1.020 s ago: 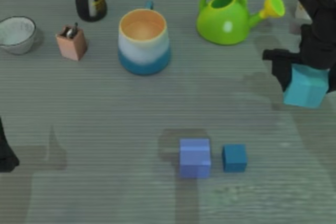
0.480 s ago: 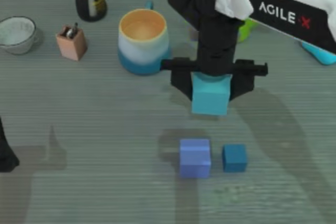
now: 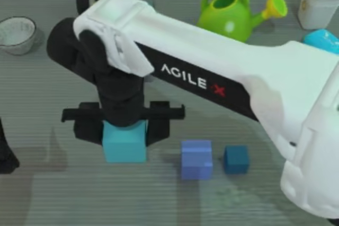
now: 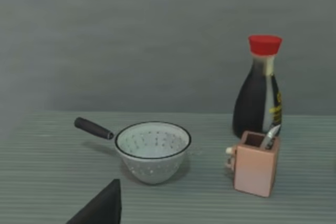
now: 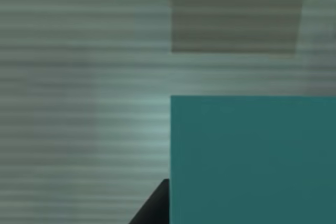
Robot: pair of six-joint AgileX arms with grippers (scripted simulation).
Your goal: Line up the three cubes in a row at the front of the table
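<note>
Turquoise cube (image 3: pixel 124 142) being gripped by the right pincer (image 3: pixel 124 130), closed on its sides.
It is being held left of the periwinkle cube (image 3: pixel 196 159), apart; open table (image 3: pixel 63 194) is being left beyond it.

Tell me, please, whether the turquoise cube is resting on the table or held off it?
Cannot tell: the right hand is shut on the turquoise cube, left of the periwinkle cube; contact with the table isn't visible.

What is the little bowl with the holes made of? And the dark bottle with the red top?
The white perforated strainer bowl looks like enamelled metal or ceramic: smooth glossy white, thin dark rim, dark handle. The dark bottle with the red cap looks like clear glass, shiny, with dark liquid showing through; its cap looks like plastic. Neither is certain from looks alone.
</note>
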